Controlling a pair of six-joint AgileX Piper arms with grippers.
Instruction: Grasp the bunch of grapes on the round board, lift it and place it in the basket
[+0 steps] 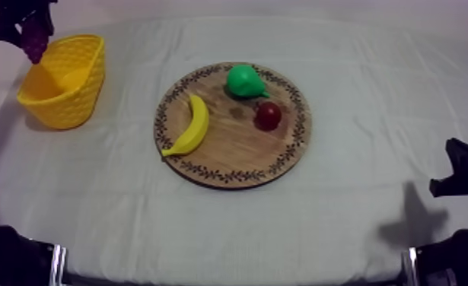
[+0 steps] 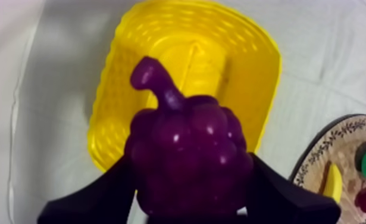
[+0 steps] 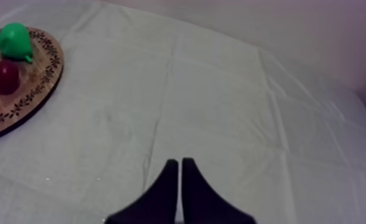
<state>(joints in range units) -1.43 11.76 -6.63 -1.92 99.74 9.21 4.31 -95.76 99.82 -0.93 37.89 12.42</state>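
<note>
- You see the bunch of grapes (image 2: pixel 188 149) held in the air over the yellow basket (image 1: pixel 81 95).
- Your left claw (image 2: pixel 188 176) is clamped on it.
- The basket stands at ten o'clock from the wooden board (image 1: pixel 229 148).
- On the board, the pear (image 1: pixel 244 81) lies at twelve, the small red fruit (image 1: pixel 268 115) at two and the banana (image 1: pixel 191 125) at nine.
- Your right claw (image 3: pixel 180 173), fingers together, hangs over the bare desk (image 1: pixel 358 76).
</note>
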